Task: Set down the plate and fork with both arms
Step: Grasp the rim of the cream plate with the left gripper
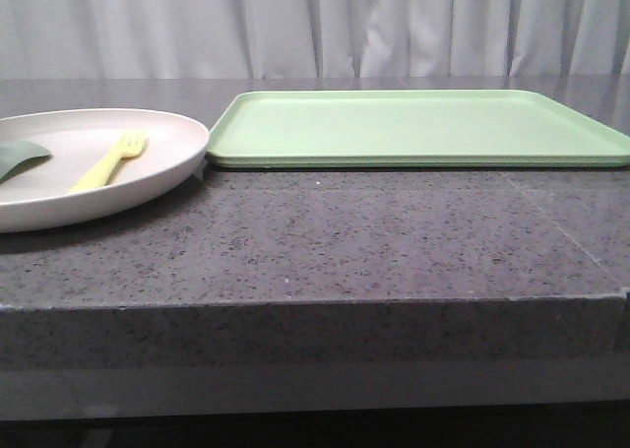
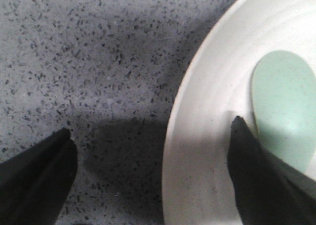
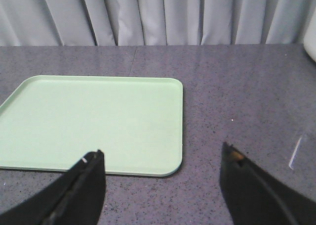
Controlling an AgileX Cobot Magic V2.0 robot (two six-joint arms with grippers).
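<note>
The pale cream-pink plate (image 1: 69, 187) lies on the dark stone table at the left of the front view. The pale-yellow fork (image 1: 110, 160) lies in it, tines toward the back. A teal-green utensil piece (image 1: 20, 157) also lies in the plate. In the left wrist view my left gripper (image 2: 150, 146) is open, one finger outside the plate's rim (image 2: 185, 151) and the other over the plate beside the teal piece (image 2: 284, 106). My right gripper (image 3: 160, 158) is open and empty above the table, near the corner of the light-green tray (image 3: 94, 123). Neither gripper shows in the front view.
The flat rectangular light-green tray (image 1: 413, 128) lies at the back centre and right, close beside the plate's right rim. White curtains hang behind the table. The table's front edge (image 1: 315, 305) runs across the front view.
</note>
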